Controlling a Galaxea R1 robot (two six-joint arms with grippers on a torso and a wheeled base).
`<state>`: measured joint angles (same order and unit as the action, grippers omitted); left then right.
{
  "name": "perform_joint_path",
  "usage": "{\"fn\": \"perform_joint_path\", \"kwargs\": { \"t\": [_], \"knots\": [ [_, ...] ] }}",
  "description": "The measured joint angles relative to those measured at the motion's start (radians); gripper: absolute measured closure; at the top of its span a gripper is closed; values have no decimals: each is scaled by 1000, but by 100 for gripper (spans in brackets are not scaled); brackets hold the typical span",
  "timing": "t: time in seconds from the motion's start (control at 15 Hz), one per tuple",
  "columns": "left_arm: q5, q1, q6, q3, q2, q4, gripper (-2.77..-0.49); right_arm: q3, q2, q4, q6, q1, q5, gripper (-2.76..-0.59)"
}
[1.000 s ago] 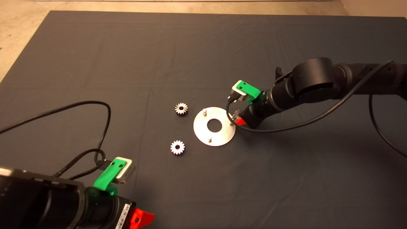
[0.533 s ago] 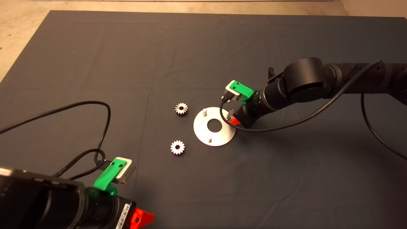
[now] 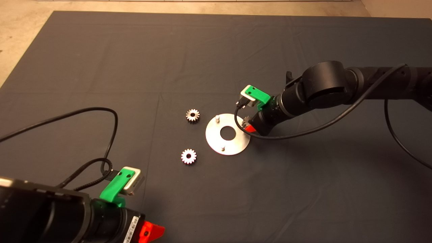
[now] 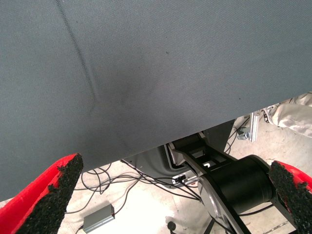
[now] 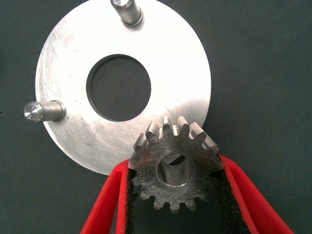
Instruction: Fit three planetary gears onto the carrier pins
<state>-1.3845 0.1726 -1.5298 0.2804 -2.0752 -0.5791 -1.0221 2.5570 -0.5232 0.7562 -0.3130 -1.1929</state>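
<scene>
The shiny round disc (image 3: 213, 136) lies mid-mat with two bare carrier pins (image 3: 217, 118) (image 3: 222, 147) showing. The third pin is hidden under my right gripper (image 3: 248, 124). That gripper is shut on a planetary gear (image 3: 246, 119) above the disc's right edge. In the right wrist view the red fingers (image 5: 109, 204) clamp the gear (image 5: 148, 165) flat over the disc's rim (image 5: 190, 78), with both bare pins (image 5: 126, 10) (image 5: 43, 110) visible. Two more gears (image 3: 192, 115) (image 3: 188, 156) lie on the mat left of the disc. My left gripper (image 3: 152, 233) is parked at the lower left, open.
The left wrist view shows the open left fingers (image 4: 53, 190) past the mat's edge (image 4: 146, 141), above floor cables and a black robot base (image 4: 239, 180). A black cable (image 3: 111, 135) loops over the mat at the left. Bare floor (image 3: 20, 30) borders the mat's far left.
My right gripper with the gear has moved left, from beside the disc's right edge to over it, then held nearly still. The left arm and loose gears have not moved.
</scene>
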Motion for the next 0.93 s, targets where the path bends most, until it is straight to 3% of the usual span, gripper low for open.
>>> {"fn": "perform_joint_path", "kwargs": {
  "t": [0.47, 0.93],
  "knots": [
    [1, 0, 0, 0, 0, 0, -276, -13, 3, 0, 0, 5, 0, -94],
    [3, 16, -1, 0, 1, 0, -276, -15, 6, 0, 0, 6, 1, -92]
  ]
}}
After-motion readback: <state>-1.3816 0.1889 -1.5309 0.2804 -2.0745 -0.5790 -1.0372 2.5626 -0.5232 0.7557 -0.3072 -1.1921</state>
